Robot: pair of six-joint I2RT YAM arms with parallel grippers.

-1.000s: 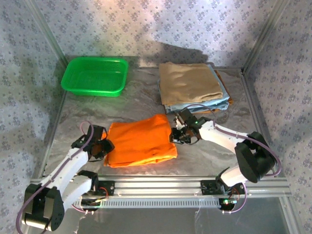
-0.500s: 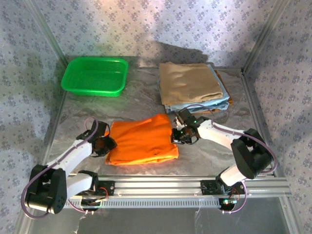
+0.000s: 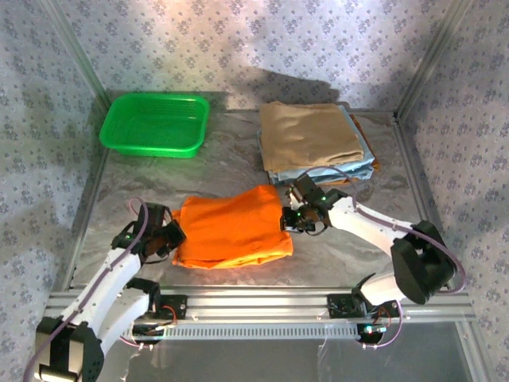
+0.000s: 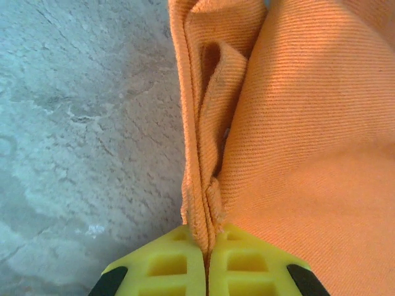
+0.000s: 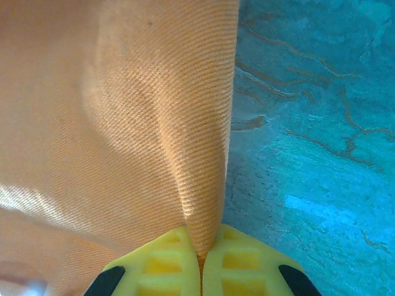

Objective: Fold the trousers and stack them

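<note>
Top external view has the trousers (image 3: 235, 227) folded into a compact rectangle mid-table, the left gripper (image 3: 169, 238) and right gripper (image 3: 287, 219) each clamped on an opposite edge, so stacking onto the folded pile (image 3: 310, 135) seems all that is left.

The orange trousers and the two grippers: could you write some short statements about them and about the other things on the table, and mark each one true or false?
1. The left gripper is shut on an edge of the trousers. True.
2. The right gripper is open and hangs above the trousers. False: it is shut on the cloth at their right edge.
3. The trousers lie inside the green basket. False: they lie folded on the table, nearer to the arms than the basket.
4. The tan folded garment lies on top of the light blue garments. True.
</note>
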